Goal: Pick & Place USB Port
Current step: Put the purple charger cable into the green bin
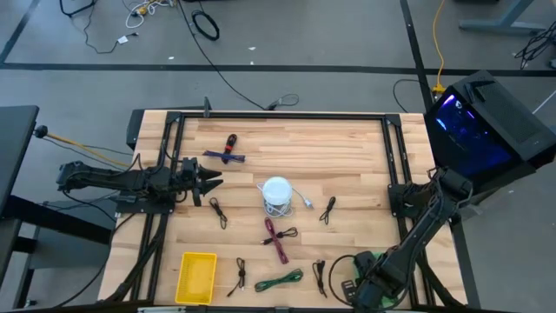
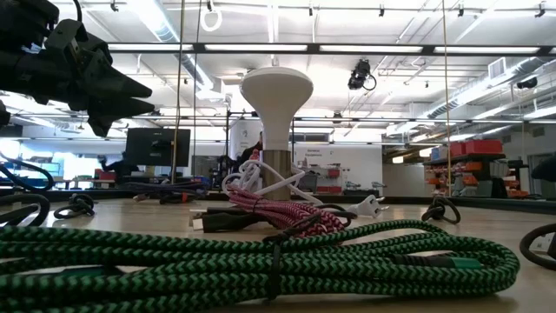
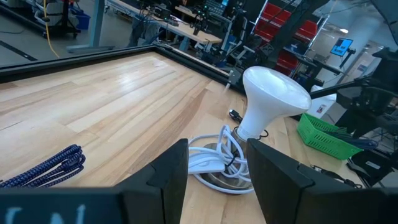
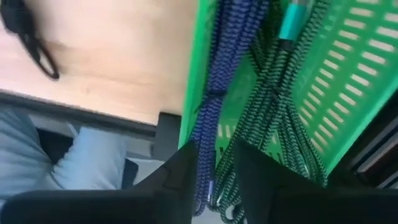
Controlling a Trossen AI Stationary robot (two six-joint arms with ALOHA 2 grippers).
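Green plastic lattice fills the right half of the right wrist view: the right tool [image 4: 208, 171] hangs over the slotted green basket [image 4: 348, 68] at the near right corner of the counter [image 1: 347, 148], its two dark fingers a little apart with a blue braided cable [image 4: 214, 81] running down between them; whether they press it cannot be told. Beside that cable in the basket lies a green-and-black braided cable [image 4: 273, 118] with a teal plug. The white lamp [image 1: 276, 193], a smooth mushroom-shaped bulb on a round base wrapped in white cord, stands mid-counter and serves as landmark. Left of the lamp, the left tool [image 1: 208, 181] hovers above the pale wooden planks with its pointed fingers spread and empty. Beyond the lamp and to its left sits a blue cable with a red piece [image 1: 226, 153]. Just nearer than the lamp is a red-and-white braided cable [image 1: 276, 239]; nearer still a coiled green braided cable [image 1: 280, 280], which in the low view blocks the whole foreground. Small black cable bundles [image 1: 327, 209] dot the wood around the lamp, and a yellow tray [image 1: 197, 278] rests at the near left.
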